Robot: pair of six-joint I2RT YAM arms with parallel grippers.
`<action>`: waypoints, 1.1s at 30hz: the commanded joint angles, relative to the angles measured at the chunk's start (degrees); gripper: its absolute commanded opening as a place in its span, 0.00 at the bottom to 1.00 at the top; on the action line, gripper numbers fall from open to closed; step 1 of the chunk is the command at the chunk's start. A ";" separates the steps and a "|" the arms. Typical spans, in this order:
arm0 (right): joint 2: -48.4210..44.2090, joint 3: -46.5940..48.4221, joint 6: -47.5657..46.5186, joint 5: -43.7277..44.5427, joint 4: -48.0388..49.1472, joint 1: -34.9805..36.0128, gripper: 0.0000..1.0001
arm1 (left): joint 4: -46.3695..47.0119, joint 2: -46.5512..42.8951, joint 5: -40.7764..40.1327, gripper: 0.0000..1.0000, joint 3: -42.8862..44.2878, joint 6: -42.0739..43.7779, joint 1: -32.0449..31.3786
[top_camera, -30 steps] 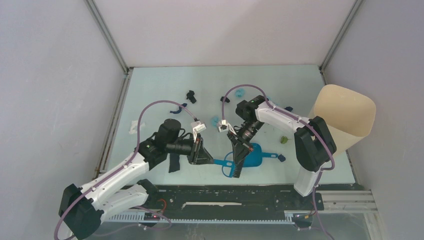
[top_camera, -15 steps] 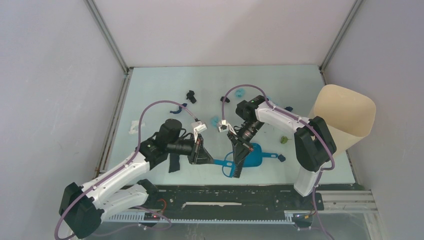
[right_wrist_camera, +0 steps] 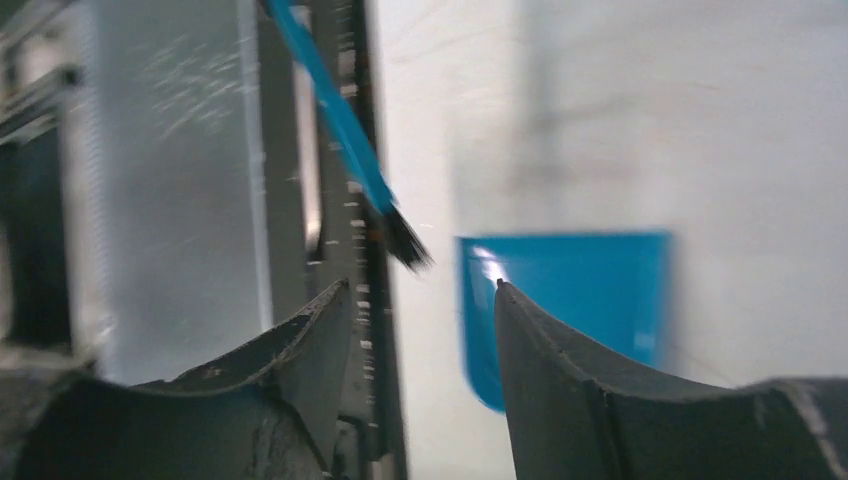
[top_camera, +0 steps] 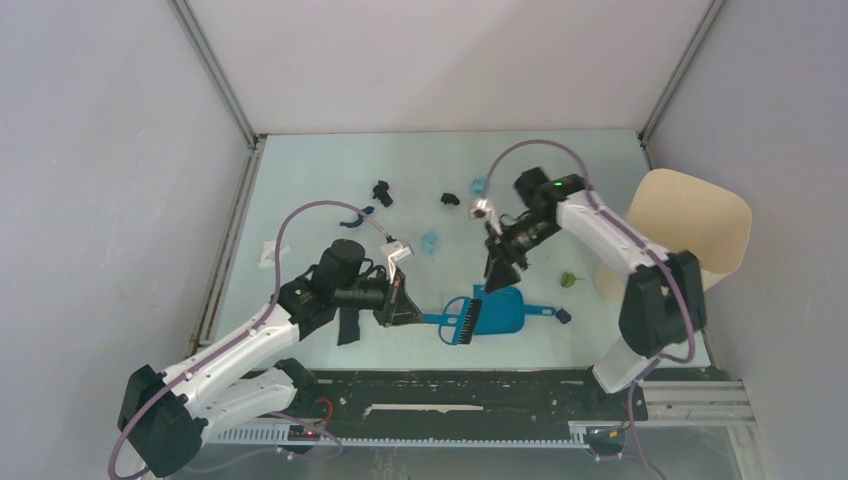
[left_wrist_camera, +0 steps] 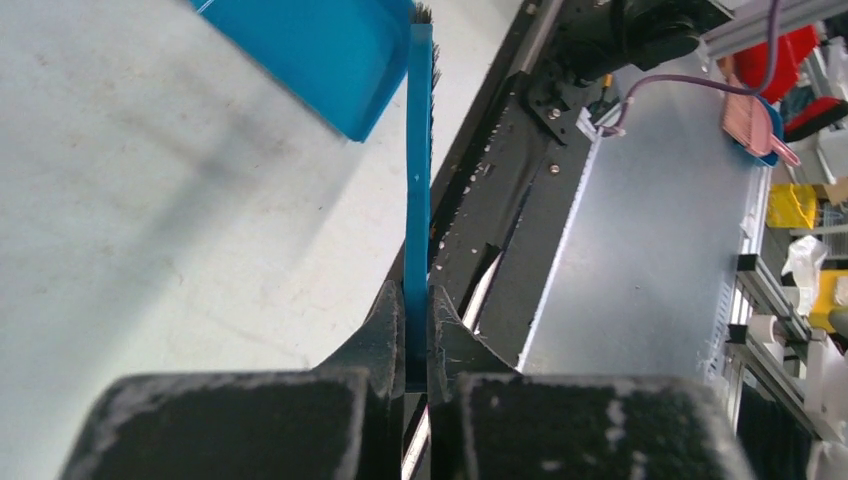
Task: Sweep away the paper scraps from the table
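My left gripper (top_camera: pixel 400 303) is shut on the thin handle of the blue hand brush (top_camera: pixel 452 322); in the left wrist view the handle (left_wrist_camera: pixel 417 180) runs straight out from between the fingertips (left_wrist_camera: pixel 417 300). The brush's black bristles hang in the air near the mouth of the blue dustpan (top_camera: pixel 503 312), which lies flat on the table (top_camera: pixel 330 160). My right gripper (top_camera: pixel 497 272) hovers open just beyond the dustpan (right_wrist_camera: pixel 570 290), holding nothing (right_wrist_camera: pixel 420 290). Paper scraps lie scattered: black (top_camera: pixel 381 191), black (top_camera: pixel 450 198), light blue (top_camera: pixel 430 241), green (top_camera: pixel 567 280), white (top_camera: pixel 268 252).
A tall beige bin (top_camera: pixel 690 235) stands at the table's right edge, beside the right arm. A dark blue scrap (top_camera: pixel 563 317) lies by the tip of the dustpan's handle, and a black strip (top_camera: pixel 347 325) under the left arm. The black rail (top_camera: pixel 480 385) borders the near edge.
My right gripper let go of the brush, opened and pulled back toward the far right. My left gripper closed on the brush handle. The brush is now held flatter beside the dustpan.
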 commanded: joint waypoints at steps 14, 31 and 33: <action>-29.52 -32.32 -3.41 26.89 31.48 -12.75 0.63 | -6.33 -0.19 -19.11 0.00 3.36 -4.04 13.00; -21.24 -38.58 -19.37 25.85 33.86 -15.79 0.63 | -6.23 -0.72 -18.73 0.00 2.83 -3.64 13.65; -20.23 -38.59 -19.87 26.64 33.45 -15.80 0.61 | -6.23 -0.30 -18.59 0.00 2.92 -3.52 13.65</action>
